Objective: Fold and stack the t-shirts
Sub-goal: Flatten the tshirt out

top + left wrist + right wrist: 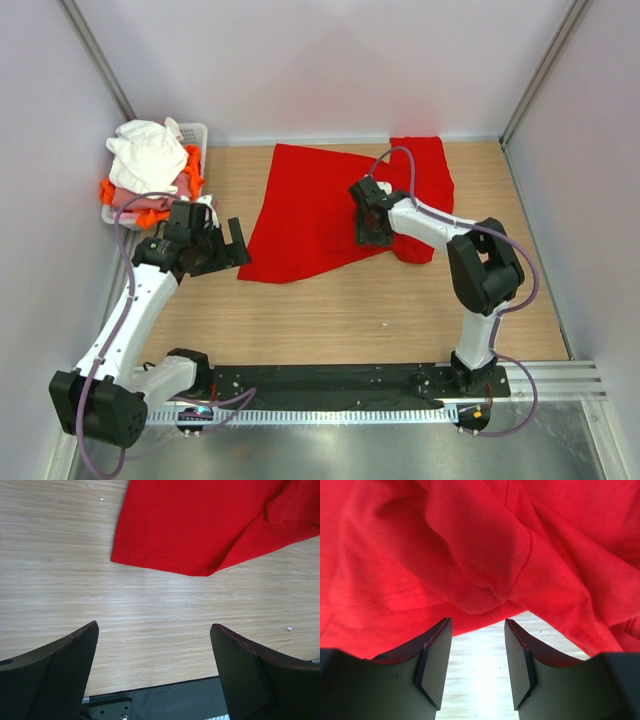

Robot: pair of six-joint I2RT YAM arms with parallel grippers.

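Note:
A large bright red t-shirt (310, 200) lies spread and creased on the wooden table, its right part bunched. My right gripper (373, 232) is low over its lower middle edge. In the right wrist view the right gripper (478, 621) is open: bare table shows between the jaws and the red t-shirt (470, 545) hem sits just past the tips. My left gripper (228, 243) hovers wide open by the shirt's lower left corner. Seen from the left wrist, the left gripper (154, 626) has only bare wood between its jaws, the red t-shirt (200, 525) lying ahead.
A white slotted basket (196, 133) at the back left holds a heap: a white t-shirt (148, 152) on top, pink (140, 195) and orange (150, 215) cloth under it. Pale walls close in the table on three sides. The black base rail (330, 380) runs along the near edge.

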